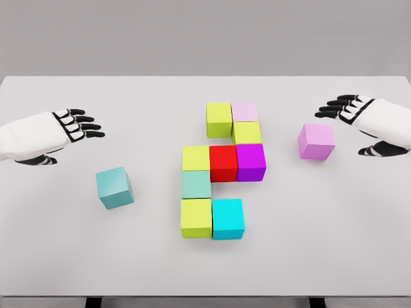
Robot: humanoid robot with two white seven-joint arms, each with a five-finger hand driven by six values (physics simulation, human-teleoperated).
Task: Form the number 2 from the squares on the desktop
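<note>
You see nine cubes clustered mid-table (64, 256), teal cube (115, 187) loose near your left hand (61, 128), pink cube (316, 142) loose beside your right hand (359, 115), both hands' fingers spread, holding nothing.

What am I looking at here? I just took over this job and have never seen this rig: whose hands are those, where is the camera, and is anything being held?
This is a simulator's render from a camera on a humanoid robot's head, looking down at a white table. The left hand and right hand are its own, five fingers each, spread and holding nothing. In the middle, nine coloured cubes sit packed together in a partly built figure 2, among them a red cube at the centre and a cyan cube at the bottom right. Two lie loose: a teal cube near the left hand and a pink cube near the right hand.
</note>
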